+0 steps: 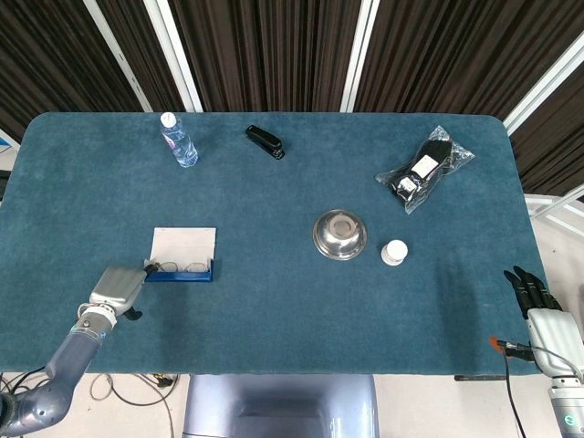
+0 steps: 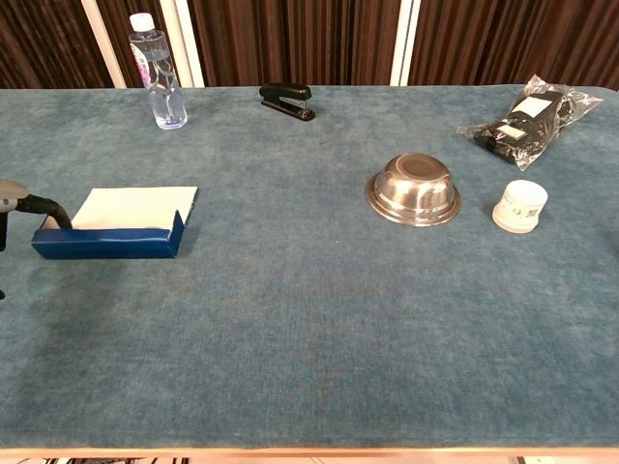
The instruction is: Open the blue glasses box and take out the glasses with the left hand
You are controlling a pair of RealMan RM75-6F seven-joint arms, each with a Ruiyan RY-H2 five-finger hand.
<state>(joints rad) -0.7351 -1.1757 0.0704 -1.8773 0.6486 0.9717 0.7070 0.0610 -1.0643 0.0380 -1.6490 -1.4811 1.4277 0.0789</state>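
Upper left of the head view stands a water bottle (image 1: 179, 140), a black stapler (image 1: 265, 141) beside it; a steel bowl (image 1: 340, 234), white jar (image 1: 394, 252) and bagged item (image 1: 425, 168) lie to the right. The blue glasses box (image 1: 182, 256) lies open at centre-left, glasses (image 1: 180, 267) inside. The left hand (image 1: 117, 288) reaches a fingertip to the box's left end, holding nothing. The right hand (image 1: 540, 308) rests at lower right, fingers spread, empty.

A clear water bottle (image 1: 179, 140) with a white cap is stood upright near the far left corner of the table (image 1: 274, 319), and a black stapler (image 1: 265, 141) is laid close to the far edge, right of the bottle. A steel bowl (image 1: 340, 234) is set upside down towards the middle, with a small white jar (image 1: 394, 253) just beside it on the right. A clear bag of dark items (image 1: 425, 168) is placed near the far right corner.
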